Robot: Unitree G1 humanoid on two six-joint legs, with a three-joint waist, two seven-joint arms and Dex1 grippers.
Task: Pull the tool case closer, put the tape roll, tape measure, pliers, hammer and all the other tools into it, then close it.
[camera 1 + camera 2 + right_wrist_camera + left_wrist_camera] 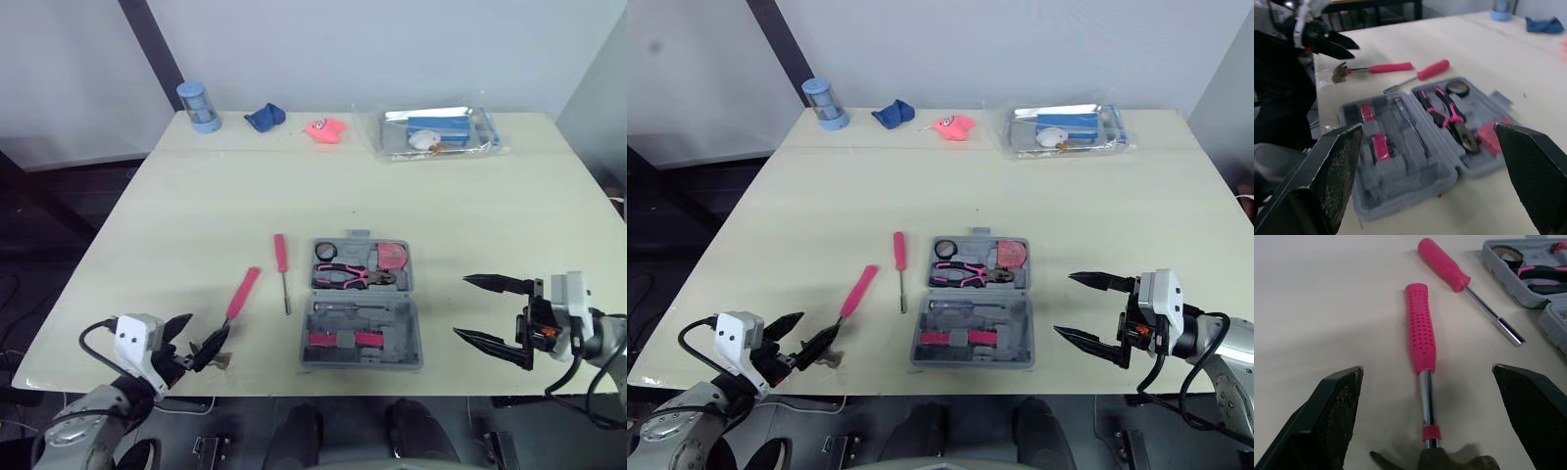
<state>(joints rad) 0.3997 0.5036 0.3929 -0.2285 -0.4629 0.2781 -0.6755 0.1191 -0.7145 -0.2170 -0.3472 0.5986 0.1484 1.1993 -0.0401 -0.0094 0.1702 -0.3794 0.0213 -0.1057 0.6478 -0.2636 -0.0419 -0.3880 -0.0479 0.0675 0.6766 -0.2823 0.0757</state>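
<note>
Left tool [1427,369] wide apart astride hammer [1420,333], seemingly without contact.

Grey tool case [362,363] lies open flat on the surface [196,215], near its front edge. Far half holds black tape roll [326,251], pink/black pliers [353,277] & pink tape measure [393,256]. Just left of case: pink-handled screwdriver [281,259], tip pointing to front edge. Further left: hammer [242,294] w/ pink grip, lying diagonal, head nearest front edge.
</note>
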